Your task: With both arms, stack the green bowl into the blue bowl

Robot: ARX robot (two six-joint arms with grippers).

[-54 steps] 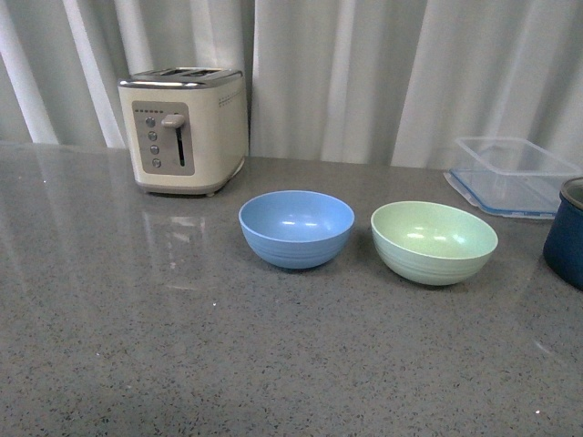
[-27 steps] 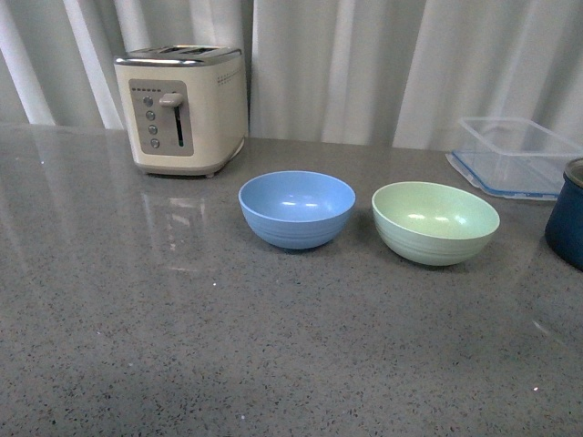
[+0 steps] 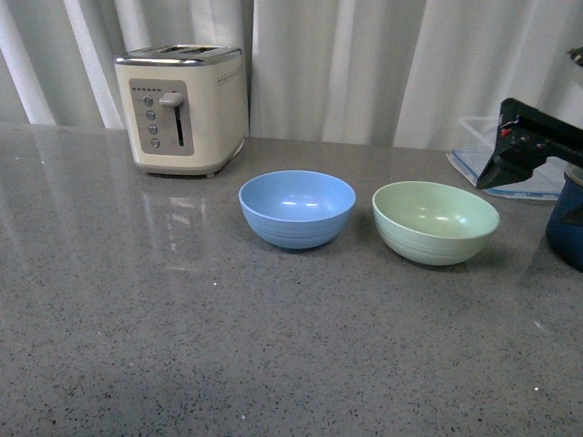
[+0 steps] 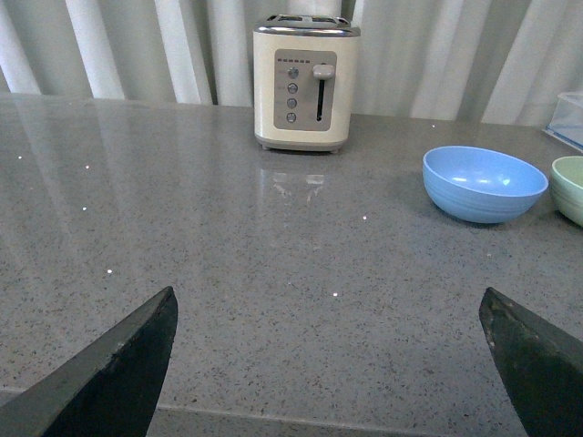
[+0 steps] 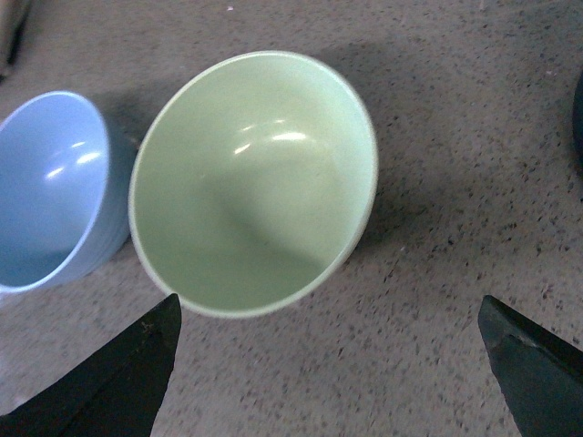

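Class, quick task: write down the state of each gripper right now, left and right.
Left gripper: open, holding nothing.
Right gripper: open, holding nothing; the green bowl lies ahead of it, not gripped.

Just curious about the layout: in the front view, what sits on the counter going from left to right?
toaster → blue bowl → green bowl → dark blue pot

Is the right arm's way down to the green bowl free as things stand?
Probably yes: the right hand is open above the green bowl, nothing between them, and the blue bowl stands apart beside it.
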